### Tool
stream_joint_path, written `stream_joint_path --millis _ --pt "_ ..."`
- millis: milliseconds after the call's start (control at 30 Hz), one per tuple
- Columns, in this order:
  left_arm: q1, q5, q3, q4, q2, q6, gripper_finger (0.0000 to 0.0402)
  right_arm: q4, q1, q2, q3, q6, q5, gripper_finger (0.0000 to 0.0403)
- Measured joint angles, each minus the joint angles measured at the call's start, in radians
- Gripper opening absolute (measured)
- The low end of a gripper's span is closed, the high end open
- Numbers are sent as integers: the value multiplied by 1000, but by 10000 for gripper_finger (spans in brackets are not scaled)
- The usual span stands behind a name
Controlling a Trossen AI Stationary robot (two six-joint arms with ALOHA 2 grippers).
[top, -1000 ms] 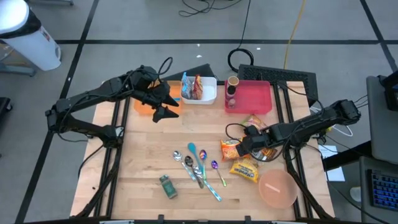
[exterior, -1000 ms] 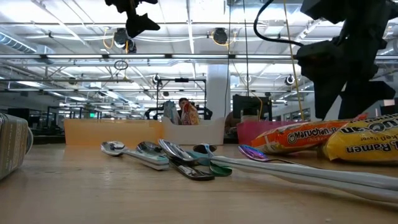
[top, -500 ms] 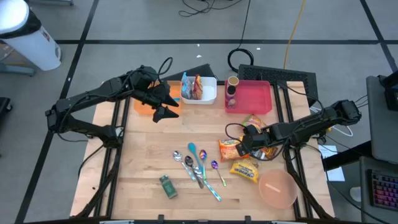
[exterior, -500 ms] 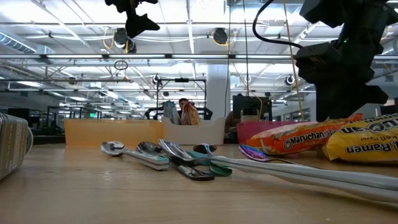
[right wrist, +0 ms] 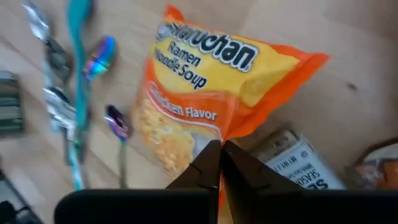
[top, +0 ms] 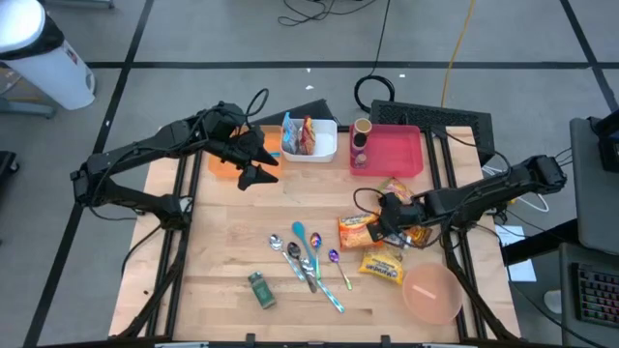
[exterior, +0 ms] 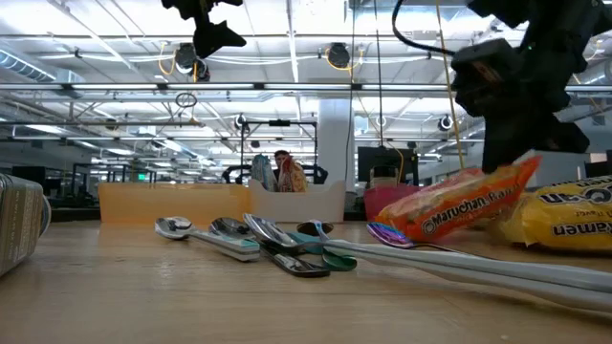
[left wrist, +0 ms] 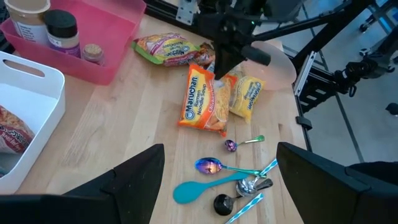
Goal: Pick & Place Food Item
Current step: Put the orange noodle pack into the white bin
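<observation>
Yellow ramen packet (exterior: pixel 574 215) runs off the low view's edge — grey tin (exterior: pixel 19 229) too.

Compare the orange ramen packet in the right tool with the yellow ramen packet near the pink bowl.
The orange ramen packet is pinched at one edge by the right tool and tilted, one end lifted in the low view; the yellow ramen packet lies flat and untouched. The orange one sits nearer the spoons, the yellow one nearer the pink bowl. Both are sealed noodle packets.
</observation>
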Motion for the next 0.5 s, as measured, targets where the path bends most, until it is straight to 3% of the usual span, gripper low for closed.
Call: stream_joint_path --millis 333,500 --pt "0 59 0 200 0 -27 319 -55 -105 -61 194 -370 2 1" --pt "0 112 0 279 21 -90 319 -79 -159 -44 320 -564 -53 0"
